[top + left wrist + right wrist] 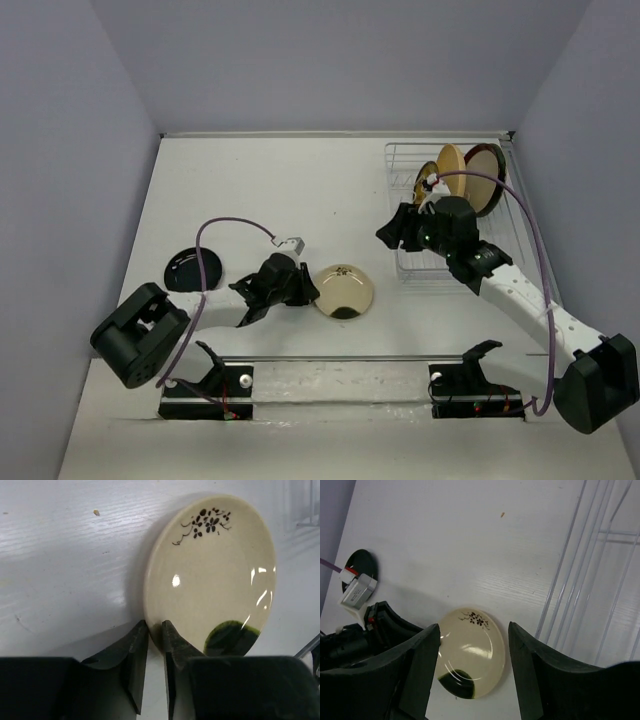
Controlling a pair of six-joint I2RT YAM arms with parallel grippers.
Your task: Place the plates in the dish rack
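- One round cream plate with a dark spot has its near rim pinched by the left gripper.
- Off to its right lies the white wire dish rack; the right gripper gapes, empty.

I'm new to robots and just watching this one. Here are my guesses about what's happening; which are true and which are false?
1. The left gripper has the rim of the cream plate between its fingers. True.
2. The right gripper is carrying a plate. False: its jaws stand open with nothing in them.
3. The dark plate stands in the dish rack. False: it lies flat on the table, to the left of the left gripper.
4. Plates already stand in the dish rack. True: at least two, among them an orange-yellow plate.
5. The cream plate is plain. False: it has a dark flower sprig and a dark spot.
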